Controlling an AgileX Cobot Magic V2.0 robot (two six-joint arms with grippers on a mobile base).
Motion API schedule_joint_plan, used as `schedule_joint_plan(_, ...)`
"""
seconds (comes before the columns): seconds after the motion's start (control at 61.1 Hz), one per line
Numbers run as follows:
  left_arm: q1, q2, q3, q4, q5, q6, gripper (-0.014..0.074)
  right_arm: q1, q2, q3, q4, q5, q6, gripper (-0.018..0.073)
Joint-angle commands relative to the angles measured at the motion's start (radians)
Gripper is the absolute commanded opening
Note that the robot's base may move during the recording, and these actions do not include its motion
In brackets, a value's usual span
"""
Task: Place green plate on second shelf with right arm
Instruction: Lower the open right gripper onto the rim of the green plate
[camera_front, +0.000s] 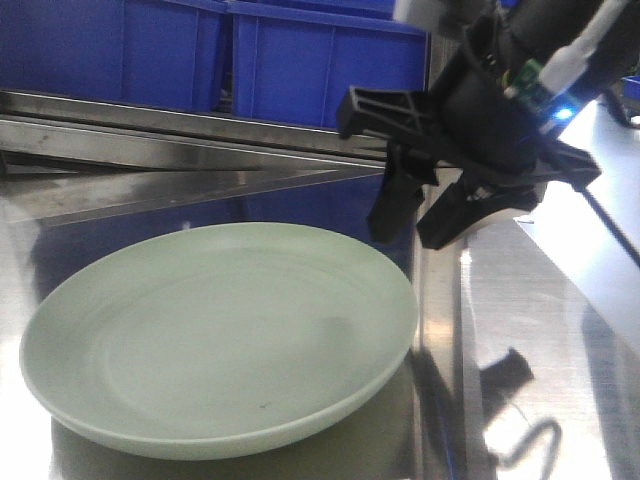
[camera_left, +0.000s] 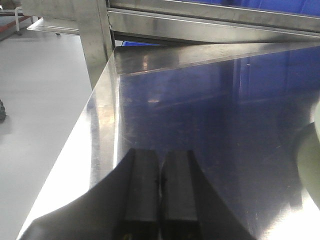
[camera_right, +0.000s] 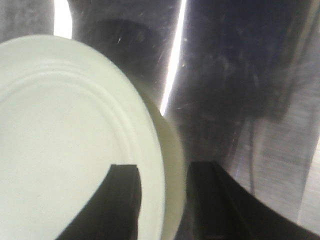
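Sage-green plate lies flat and face-up on the steel bench, round, no long axis; right tool, released wide, straddles its right rim, one finger either side.

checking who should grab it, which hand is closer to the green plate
Right. The right hand is open, straddling the rim of the plate; the left hand is shut and well off to the plate's side.

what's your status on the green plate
Right gripper open at green plate rim; left gripper shut; plate flat on steel surface, ungripped; nothing in the way.
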Motion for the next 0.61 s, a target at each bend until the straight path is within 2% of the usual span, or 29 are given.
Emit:
schedule_joint_plan(0.0,-0.002,-0.021,0.040,-0.001,-0.080,0.000,0.0124,0.004,-0.009,-0.043,0.023,-0.047,0.001,0.0363)
schedule_joint_plan(0.589,-0.002,-0.021,0.040,-0.001,-0.080,0.000,0.0124,0.004,0.069,-0.048,0.032,-0.042,0.001,0.0363)
